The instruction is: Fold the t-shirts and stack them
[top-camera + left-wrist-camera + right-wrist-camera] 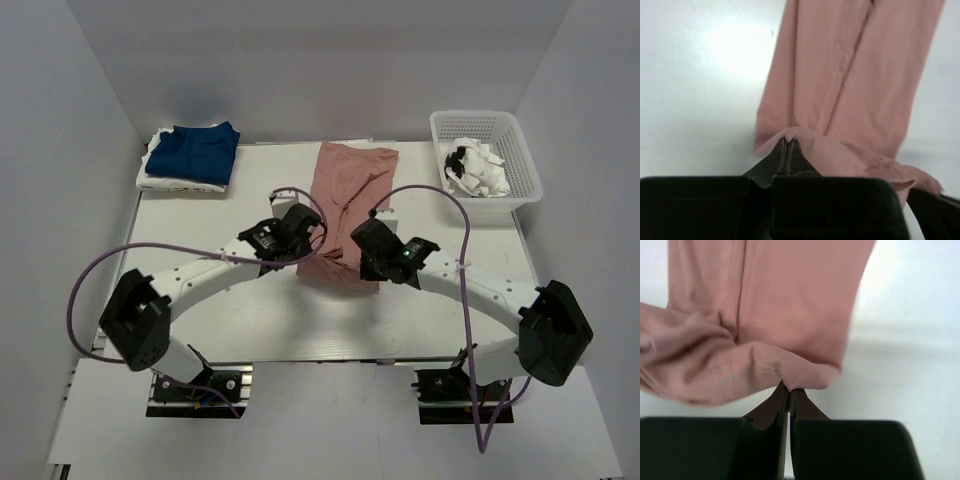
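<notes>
The dusty-pink t-shirt lies as a long narrow strip down the middle of the table. My left gripper is shut on its near left hem corner. My right gripper is shut on its near right corner. Both near corners are lifted and bunched just above the table. A navy blue t-shirt lies folded on top of a white one at the far left. Another white shirt lies crumpled in the basket.
A white mesh basket stands at the far right corner. Purple cables loop from both arms over the table. Grey walls close in the left, back and right.
</notes>
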Robot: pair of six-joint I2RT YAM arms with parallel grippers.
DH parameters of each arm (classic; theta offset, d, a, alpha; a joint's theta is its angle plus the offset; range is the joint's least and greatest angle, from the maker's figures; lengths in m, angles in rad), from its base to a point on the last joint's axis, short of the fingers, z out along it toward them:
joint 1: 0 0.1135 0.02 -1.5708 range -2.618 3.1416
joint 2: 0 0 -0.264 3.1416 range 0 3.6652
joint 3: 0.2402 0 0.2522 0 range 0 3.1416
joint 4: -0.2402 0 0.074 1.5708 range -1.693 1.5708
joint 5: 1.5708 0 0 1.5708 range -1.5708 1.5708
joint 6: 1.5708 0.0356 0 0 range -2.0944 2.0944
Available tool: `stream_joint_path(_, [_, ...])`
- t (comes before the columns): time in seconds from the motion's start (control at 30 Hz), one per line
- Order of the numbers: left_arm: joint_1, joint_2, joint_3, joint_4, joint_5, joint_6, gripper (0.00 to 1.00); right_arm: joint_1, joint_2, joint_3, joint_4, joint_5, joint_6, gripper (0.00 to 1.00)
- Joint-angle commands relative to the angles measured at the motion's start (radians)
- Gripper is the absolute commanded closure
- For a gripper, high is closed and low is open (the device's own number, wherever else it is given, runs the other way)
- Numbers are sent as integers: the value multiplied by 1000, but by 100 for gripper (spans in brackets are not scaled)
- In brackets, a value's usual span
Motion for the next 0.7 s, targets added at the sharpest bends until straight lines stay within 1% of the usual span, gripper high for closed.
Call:
stream_joint_path(0.0, [66,85,107,7,-52,84,100,-68,63,73,46,77,-99,100])
stream_joint_path(0.07, [100,147,197,30,-52,130,100,-120,99,94,118,57,-133,100])
stream_joint_path(0.1, [111,164,216,44,-52,151,100,-136,114,117,146,48,-148,100])
stream_joint_path(0.2, [135,230,279,117,-23,245,100,-211,169,177,168,-7,-191,100])
stream_joint_path(0.23, [146,246,291,140,-23,271,100,-219,209,211,166,-18,-202,100])
stream_joint_path(0.3, [157,278,331,194,-2,337,100,-252,234,248,166,-24,-222,100])
stream_joint_path(0.4, [180,350,392,242,55,414,100,-294,281,291,181,-78,-242,100])
stream_joint_path(0.57, [217,471,498,251,116,439,100,-348,392,374,183,-130,-266,100])
stream_joint_path(0.6, [230,511,540,224,116,439,100,-354,403,381,183,-151,-269,100])
stream_joint_path(0.67, [243,524,549,232,144,439,100,-380,448,420,185,-168,-272,100])
